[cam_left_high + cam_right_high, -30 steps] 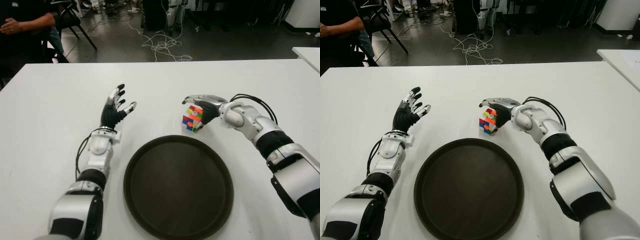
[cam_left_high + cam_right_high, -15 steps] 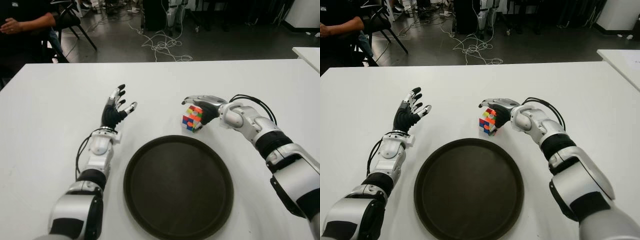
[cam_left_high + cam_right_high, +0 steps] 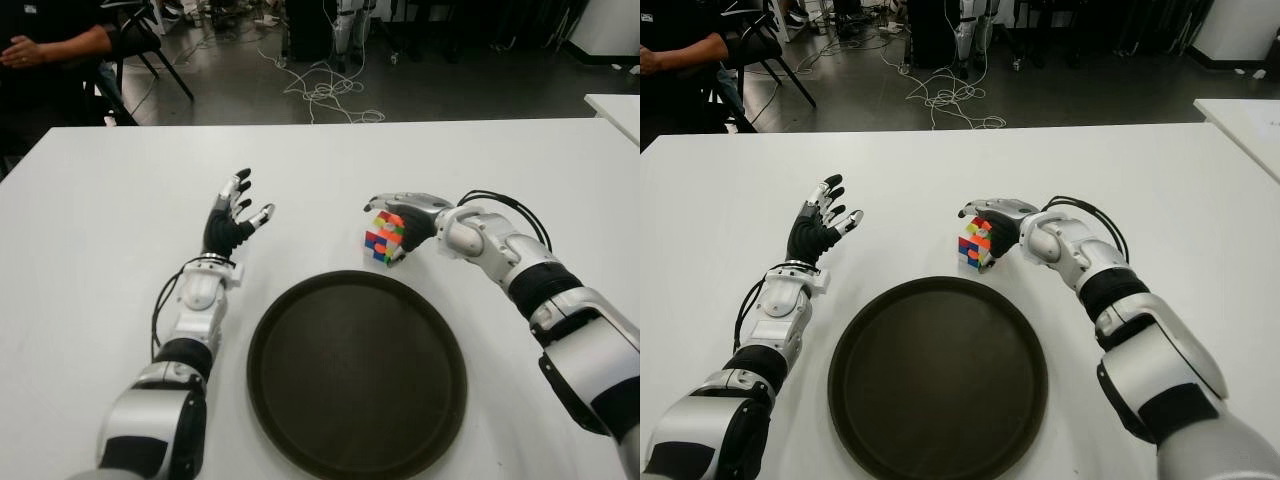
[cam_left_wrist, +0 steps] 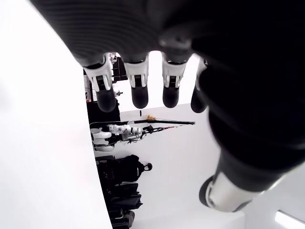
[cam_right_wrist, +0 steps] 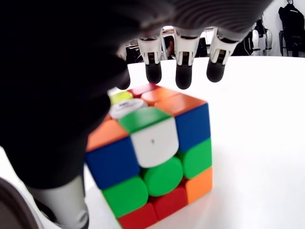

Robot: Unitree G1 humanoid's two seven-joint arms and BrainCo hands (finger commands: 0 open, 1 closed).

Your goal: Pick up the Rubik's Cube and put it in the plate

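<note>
Here the Rubik's Cube (image 3: 385,237) sits on the white table (image 3: 90,250), just beyond the rim of the dark round plate (image 3: 356,371), at about one o'clock from the plate's centre. The right hand (image 3: 405,212) arches over the cube from the three o'clock side, its fingers (image 5: 183,67) extended above the top face rather than wrapped round it; in the right wrist view the fingertips hang over the far edge of the cube with white table showing beneath them. The thumb appears to lie against the cube's near side, though that view is too crowded to say whether it truly presses there, so the hand reads as cupped over the cube, not clenched on it. The cube rests on the table, outside the plate. The left hand (image 3: 232,216) shows at about ten o'clock from the plate, palm facing inward, fingers spread and holding nothing. A seated person (image 3: 45,50) is at the far left corner.
</note>
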